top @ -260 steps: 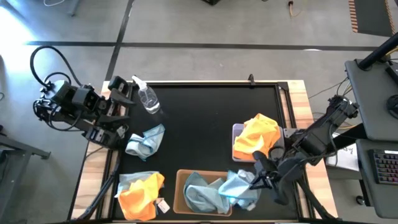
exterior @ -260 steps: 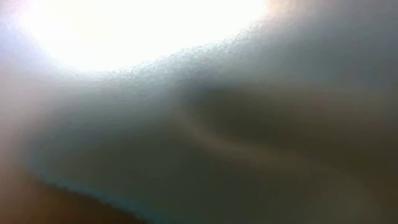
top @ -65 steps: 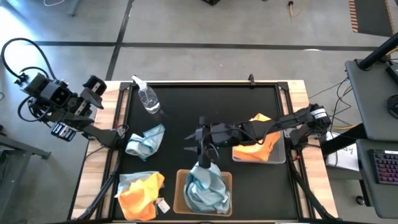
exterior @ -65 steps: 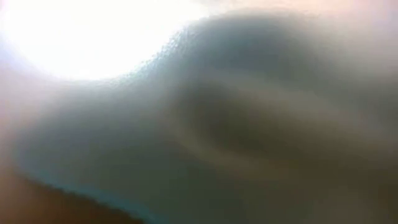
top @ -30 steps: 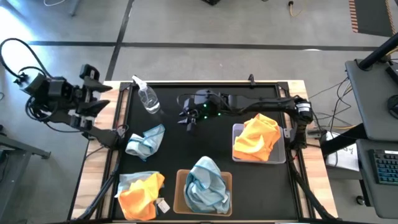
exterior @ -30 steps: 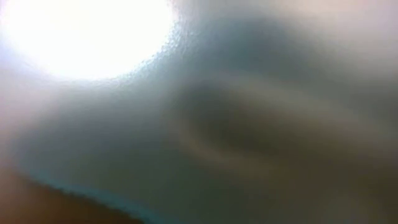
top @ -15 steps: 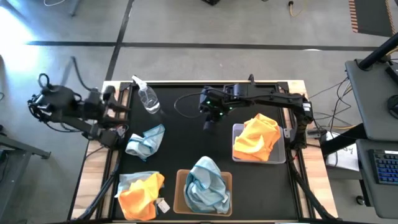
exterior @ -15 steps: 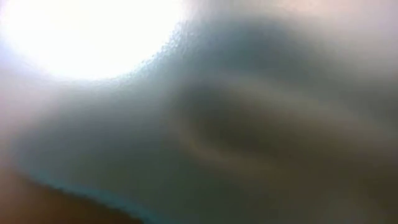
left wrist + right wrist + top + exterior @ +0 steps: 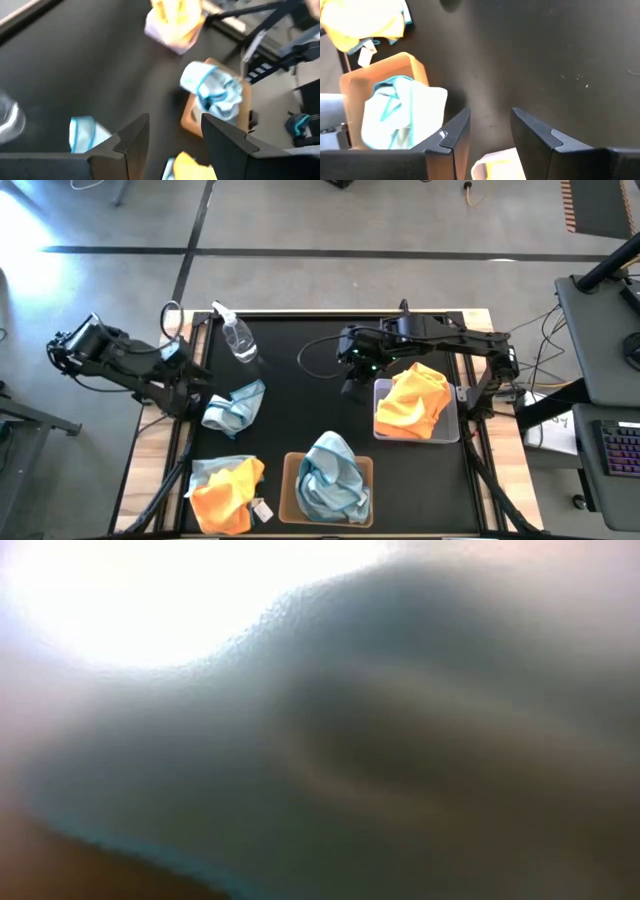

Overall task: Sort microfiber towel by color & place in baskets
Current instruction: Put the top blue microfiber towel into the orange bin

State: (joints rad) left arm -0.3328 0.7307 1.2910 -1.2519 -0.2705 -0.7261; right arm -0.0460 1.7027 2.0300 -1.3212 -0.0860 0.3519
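Right gripper (image 9: 352,384), fingers parted and empty, hovered just beside the grey basket (image 9: 381,392); left gripper (image 9: 197,385), parted, was beside a blue towel (image 9: 234,406).

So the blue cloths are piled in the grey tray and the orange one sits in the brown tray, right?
Not quite: it is the other way round. The high view shows the pale blue cloths piled in the tan-brown tray, and the orange cloth lying in the light grey tray. More cloths still lie loose on the table's left side.
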